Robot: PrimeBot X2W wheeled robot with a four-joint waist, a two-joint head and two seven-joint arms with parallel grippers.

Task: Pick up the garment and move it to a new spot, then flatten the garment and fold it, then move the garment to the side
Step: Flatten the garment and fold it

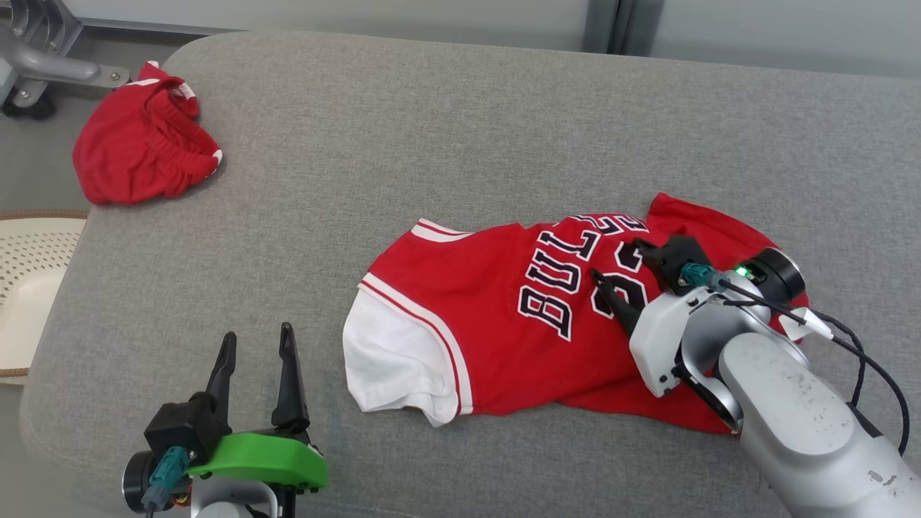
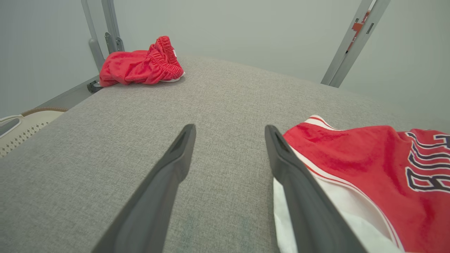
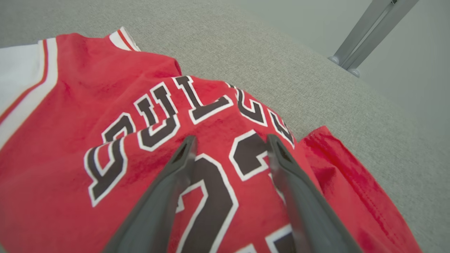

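The garment (image 1: 489,309) is a red jersey with black lettering and a white sleeve, lying loosely spread on the grey cushioned surface (image 1: 460,129). My right gripper (image 1: 617,262) hovers open over the jersey's numbers, its fingers spread with nothing between them; the wrist view shows the garment (image 3: 88,105) under my right gripper (image 3: 230,140). My left gripper (image 1: 257,342) stands open at the lower left, just left of the white sleeve. In its own view my left gripper (image 2: 230,130) has the jersey (image 2: 351,161) beside its right finger.
Crumpled red shorts (image 1: 140,147) lie at the surface's far left corner, seen as red shorts (image 2: 140,65) in the left wrist view. A cream perforated basket (image 1: 29,288) stands off the left edge. Metal frame legs (image 3: 369,33) stand behind the surface.
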